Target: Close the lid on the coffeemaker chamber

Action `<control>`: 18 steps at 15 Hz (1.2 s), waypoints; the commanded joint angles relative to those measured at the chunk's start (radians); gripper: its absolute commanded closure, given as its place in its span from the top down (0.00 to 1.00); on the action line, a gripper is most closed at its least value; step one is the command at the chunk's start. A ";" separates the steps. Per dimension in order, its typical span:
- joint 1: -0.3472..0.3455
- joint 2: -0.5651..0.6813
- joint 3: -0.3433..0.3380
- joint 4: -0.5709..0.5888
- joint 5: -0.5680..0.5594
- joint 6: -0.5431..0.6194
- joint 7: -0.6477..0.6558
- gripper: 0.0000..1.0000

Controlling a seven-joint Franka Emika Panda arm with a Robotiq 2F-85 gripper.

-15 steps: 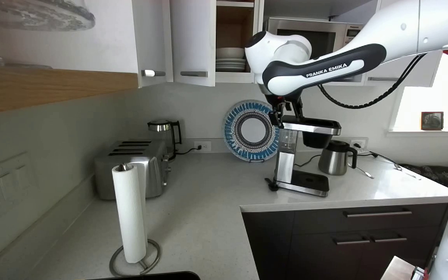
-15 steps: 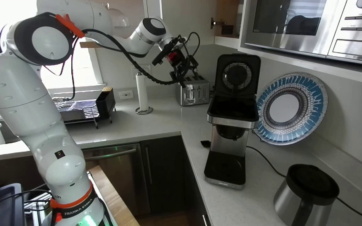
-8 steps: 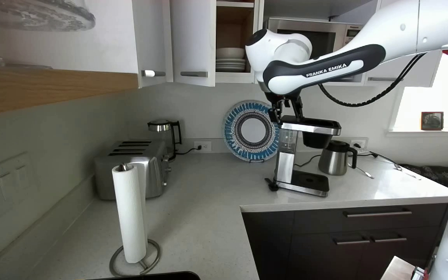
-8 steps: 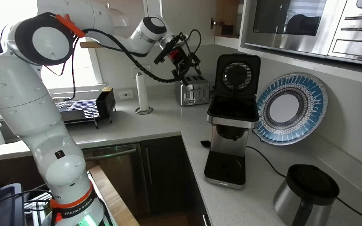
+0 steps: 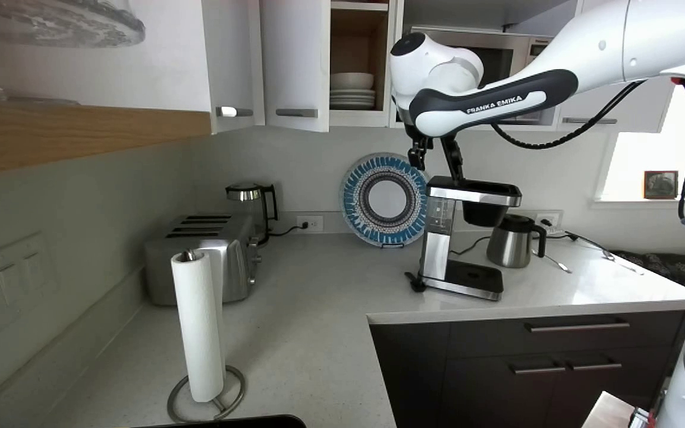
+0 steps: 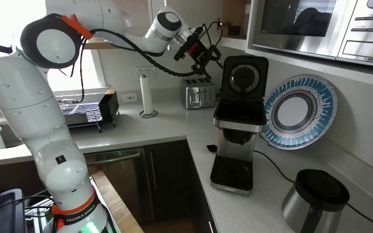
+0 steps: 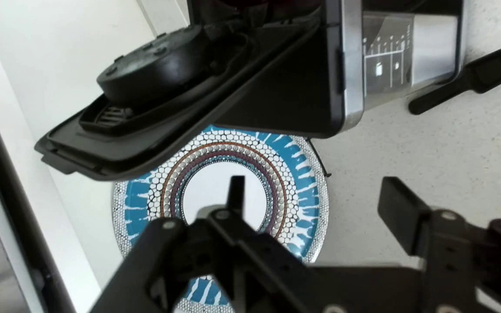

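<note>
Pincer point(image 7: 315, 195) is hovering spread, empty; lid point(image 7: 155, 128) is standing raised, wrist-view ten o'clock. Positioning is seemingly preceding a push from behind.

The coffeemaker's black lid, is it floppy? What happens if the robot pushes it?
Probably not: the lid looks like stiff, moulded plastic. It stands at the back of the chamber as if hinged, so a push from behind would likely swing it down.
</note>
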 commanded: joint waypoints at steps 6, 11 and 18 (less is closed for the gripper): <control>-0.011 0.064 -0.022 0.099 -0.018 0.077 -0.029 0.12; -0.005 0.057 -0.017 0.127 -0.052 -0.002 -0.064 0.00; 0.000 0.036 -0.009 0.127 -0.131 -0.119 -0.085 0.00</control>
